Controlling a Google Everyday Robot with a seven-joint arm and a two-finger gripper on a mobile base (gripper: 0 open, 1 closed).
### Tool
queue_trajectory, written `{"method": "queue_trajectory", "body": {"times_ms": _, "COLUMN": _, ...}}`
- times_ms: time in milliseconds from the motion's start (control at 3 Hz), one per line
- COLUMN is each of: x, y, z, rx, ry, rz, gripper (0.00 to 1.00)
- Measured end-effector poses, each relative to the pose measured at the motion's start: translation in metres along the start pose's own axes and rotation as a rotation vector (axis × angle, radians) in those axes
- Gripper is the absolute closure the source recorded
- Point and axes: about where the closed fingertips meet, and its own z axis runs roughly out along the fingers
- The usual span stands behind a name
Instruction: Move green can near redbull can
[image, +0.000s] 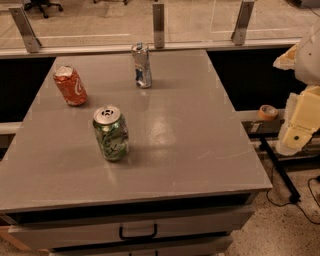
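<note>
My end effector (299, 131) hangs off the right side of the table (200, 150), beyond its right edge and well apart from every can; it is spread wide open, and it is carrying nothing that I can make out. The green can (111, 132) lies at about 9 o'clock from it, across a wide stretch of bare table, standing upright with its long axis vertical and its silver top showing. It sits in the left half, well in from the front edge. The redbull can (142, 65) stands near the far edge, at roughly 1 o'clock from the green can, upright and dented. The red cola can (70, 86) is at about 11 o'clock from the green can, leaning a little, apart from both. I judge the reach must come in from 3 o'clock over open surface, then carry the can toward 1 o'clock. The lane between the two is free, with room at the redbull can's 6 and 3 o'clock, less toward the far edge.
</note>
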Motion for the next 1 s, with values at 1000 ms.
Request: {"method": "queue_trajectory", "body": {"times_ms": 1000, "x": -0.021, "y": 0.001, "z": 0.043, "rx": -0.031, "ry": -0.300, "rz": 0.045, "gripper": 0.00}}
